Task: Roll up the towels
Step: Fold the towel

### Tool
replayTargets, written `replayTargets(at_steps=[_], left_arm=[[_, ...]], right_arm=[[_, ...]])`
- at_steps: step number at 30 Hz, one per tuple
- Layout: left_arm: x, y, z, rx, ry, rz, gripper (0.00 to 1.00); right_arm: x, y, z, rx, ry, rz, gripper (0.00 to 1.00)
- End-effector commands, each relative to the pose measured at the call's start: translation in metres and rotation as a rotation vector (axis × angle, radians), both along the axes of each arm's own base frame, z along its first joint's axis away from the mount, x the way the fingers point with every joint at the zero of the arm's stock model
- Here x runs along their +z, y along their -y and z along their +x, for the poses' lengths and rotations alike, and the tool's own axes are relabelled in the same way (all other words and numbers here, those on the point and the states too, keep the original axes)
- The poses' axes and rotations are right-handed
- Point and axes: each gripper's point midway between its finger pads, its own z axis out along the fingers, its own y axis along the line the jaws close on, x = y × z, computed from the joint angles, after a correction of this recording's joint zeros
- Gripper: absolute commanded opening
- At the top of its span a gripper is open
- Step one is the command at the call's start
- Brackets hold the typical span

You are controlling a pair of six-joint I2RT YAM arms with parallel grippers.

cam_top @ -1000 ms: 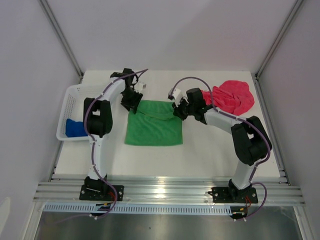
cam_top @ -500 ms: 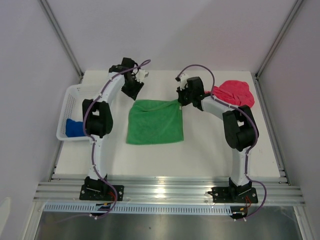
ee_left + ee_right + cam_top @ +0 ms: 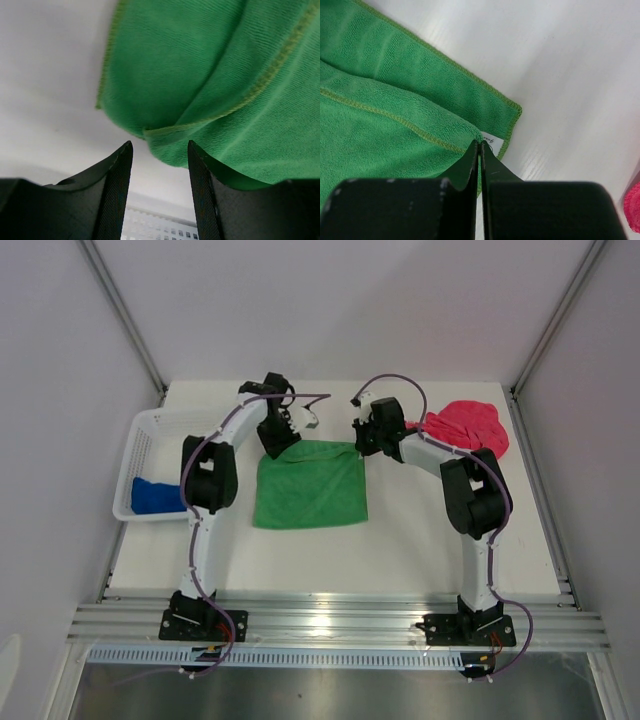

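Observation:
The green towel (image 3: 308,485) lies spread in the middle of the table, its far edge folded over. My left gripper (image 3: 282,436) is open and empty at the towel's far left corner; in the left wrist view the green towel (image 3: 210,75) has its folded hem just beyond my left gripper (image 3: 159,150). My right gripper (image 3: 362,439) is shut on the far right corner; the right wrist view shows my right gripper (image 3: 479,142) pinching a fold of the green towel (image 3: 385,115). The pink-red towel (image 3: 466,430) lies crumpled at the far right. The blue towel (image 3: 151,495) lies in the basket.
A white mesh basket (image 3: 141,436) stands at the table's left edge and shows in the left wrist view (image 3: 160,225). The pink-red towel's edge shows at the right wrist view's right border (image 3: 632,207). The table ends just beyond both grippers.
The towel's far edge is still folded over. My left gripper has moved slightly right at the far left corner. My right gripper stays at the far right corner.

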Motion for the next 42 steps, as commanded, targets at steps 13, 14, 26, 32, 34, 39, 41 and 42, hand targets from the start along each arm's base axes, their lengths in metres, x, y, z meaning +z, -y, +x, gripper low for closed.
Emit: replayTargets(at_steps=[13, 14, 26, 32, 34, 39, 41, 42], left_arm=[[-0.014, -0.007, 0.008, -0.264, -0.027, 0.184, 0.41], [-0.014, -0.005, 0.011, -0.259, -0.015, 0.175, 0.41], [-0.005, 0.003, 0.017, -0.210, 0.055, 0.117, 0.01], [0.014, 0.001, 0.011, -0.135, 0.100, 0.072, 0.01], [0.018, -0.001, 0.010, -0.100, 0.103, 0.061, 0.01], [0.032, -0.003, 0.012, -0.018, 0.134, 0.032, 0.01], [0.039, -0.003, 0.011, 0.014, 0.145, 0.021, 0.01], [0.042, -0.002, 0.011, 0.025, 0.148, 0.018, 0.01]], right_arm=[[0.003, -0.001, -0.006, 0.001, 0.007, 0.025, 0.00], [0.003, -0.001, -0.006, 0.002, 0.007, 0.022, 0.00], [0.013, 0.000, -0.004, 0.001, 0.029, 0.015, 0.00], [0.034, 0.001, -0.006, -0.002, 0.063, 0.013, 0.00], [0.041, 0.002, -0.008, -0.011, 0.070, 0.011, 0.00], [0.055, 0.008, -0.012, -0.042, 0.076, 0.002, 0.00], [0.056, 0.011, -0.015, -0.055, 0.069, -0.002, 0.00], [0.057, 0.011, -0.016, -0.060, 0.065, -0.003, 0.00]])
